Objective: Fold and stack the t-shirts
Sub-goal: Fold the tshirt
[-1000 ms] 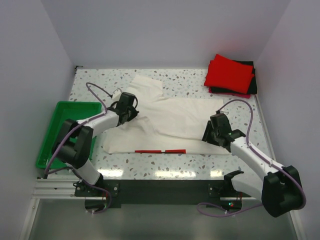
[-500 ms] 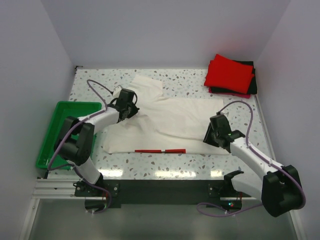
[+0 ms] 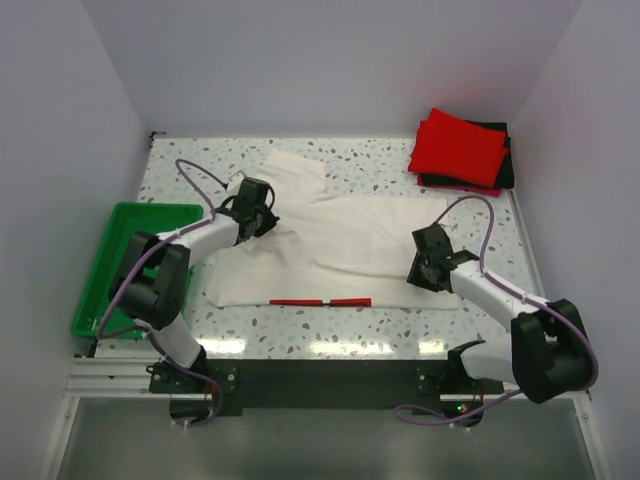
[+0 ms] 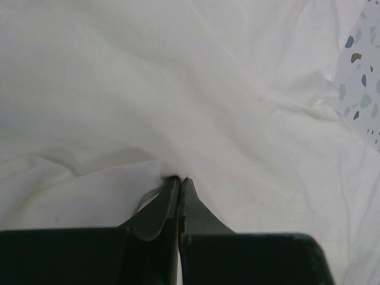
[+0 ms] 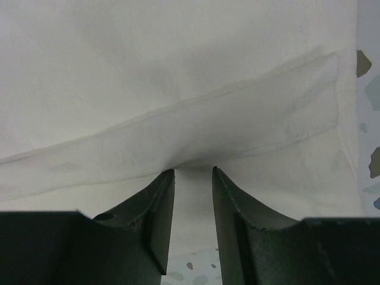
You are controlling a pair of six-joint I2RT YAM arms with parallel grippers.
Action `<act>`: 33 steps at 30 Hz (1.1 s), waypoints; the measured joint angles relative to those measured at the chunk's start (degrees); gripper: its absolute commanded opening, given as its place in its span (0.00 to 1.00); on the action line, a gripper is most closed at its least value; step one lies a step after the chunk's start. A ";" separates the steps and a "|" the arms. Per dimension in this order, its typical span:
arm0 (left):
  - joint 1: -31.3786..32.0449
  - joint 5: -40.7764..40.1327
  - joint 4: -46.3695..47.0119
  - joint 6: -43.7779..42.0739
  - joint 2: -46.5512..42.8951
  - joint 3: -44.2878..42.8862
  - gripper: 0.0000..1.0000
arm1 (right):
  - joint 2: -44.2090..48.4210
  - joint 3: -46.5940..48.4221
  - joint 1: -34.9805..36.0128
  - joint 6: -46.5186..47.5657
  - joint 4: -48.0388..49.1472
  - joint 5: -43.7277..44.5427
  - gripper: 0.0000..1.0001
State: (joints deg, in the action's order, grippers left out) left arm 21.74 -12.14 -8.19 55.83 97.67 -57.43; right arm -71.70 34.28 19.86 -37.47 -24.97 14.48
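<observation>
Left gripper (image 3: 258, 203): clamped fully shut, pinch of cream-white t-shirt (image 3: 340, 240) caught at the tips (cloth puckering into them in the left wrist view (image 4: 179, 179)).
Left arm pose: elbow up beside the green tray (image 3: 120, 240), forearm angled out and to the right, wrist low over the shirt's left half.
Right gripper (image 3: 425, 265): narrow gap, fingers pressed down at the hemmed right edge of the same shirt, cloth lying flat between the tips (image 5: 193, 172). No grip on the cloth.
Right arm pose: stretched low across the table (image 3: 390, 160), forearm running left from the base, wrist almost on the cloth.
Cream-white shirt: spread flat mid-table between the two grippers, one sleeve sticking out toward the far side, thin red stripe (image 3: 320, 301) along the near edge.
Gripper tips: left one in the shirt's left part, right one at its right end, well apart.
Red t-shirt (image 3: 460, 145): folded, far right corner, on top of the black t-shirt (image 3: 507, 170), well clear of both grippers.
</observation>
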 measured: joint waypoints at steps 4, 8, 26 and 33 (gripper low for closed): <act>0.00 0.11 0.00 -0.44 0.00 0.00 0.00 | -2.95 3.50 -0.70 0.44 -0.11 1.60 0.36; -0.11 0.59 0.02 -1.33 -0.02 0.00 0.12 | -6.25 7.65 -1.81 1.27 -0.13 2.69 0.36; -2.10 -2.34 -1.42 -2.80 -16.61 5.92 0.34 | -10.43 14.23 -3.85 3.74 0.22 -1.81 0.38; -2.05 -5.44 -5.05 0.42 -21.86 17.07 0.31 | -5.46 12.17 -3.54 4.20 2.12 -6.67 0.39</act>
State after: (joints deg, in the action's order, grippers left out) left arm 19.68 -17.58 -13.23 56.25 75.81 -40.36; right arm -77.17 46.46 16.32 -33.28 -22.85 7.81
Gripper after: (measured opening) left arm 0.311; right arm 0.384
